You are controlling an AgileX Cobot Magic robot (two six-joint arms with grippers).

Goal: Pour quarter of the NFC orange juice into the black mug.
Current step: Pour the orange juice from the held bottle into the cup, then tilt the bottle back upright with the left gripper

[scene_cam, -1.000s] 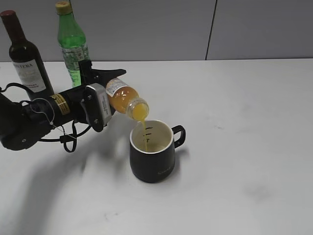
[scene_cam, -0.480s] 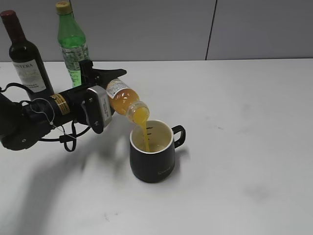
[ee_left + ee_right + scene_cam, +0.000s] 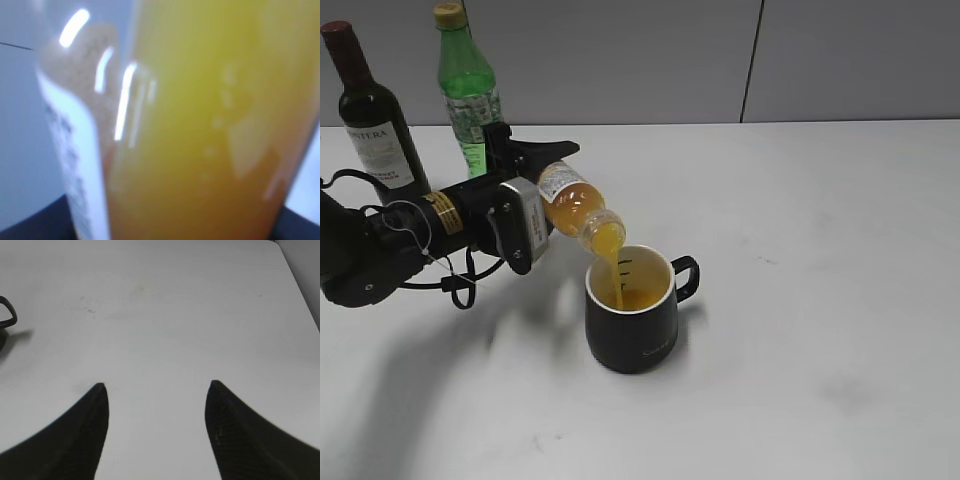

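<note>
My left gripper [image 3: 535,190] is shut on the NFC orange juice [image 3: 575,205], a small clear bottle of orange liquid. It holds the bottle tilted, neck down to the right, over the black mug [image 3: 632,320]. A stream of juice runs from the neck into the mug, and orange liquid lies in the mug's white interior. The bottle fills the left wrist view [image 3: 200,125], blurred. The mug's handle [image 3: 6,315] shows at the left edge of the right wrist view. My right gripper [image 3: 156,387] is open and empty above bare table.
A dark wine bottle [image 3: 375,120] and a taller green plastic bottle [image 3: 468,90] stand at the back left behind my left arm. The white table [image 3: 820,250] stretches to the right of the mug. A grey wall stands behind.
The bottle has tilted a little further and the stream has thickened. More orange juice lies in the mug. The right gripper shows no earlier frame.
</note>
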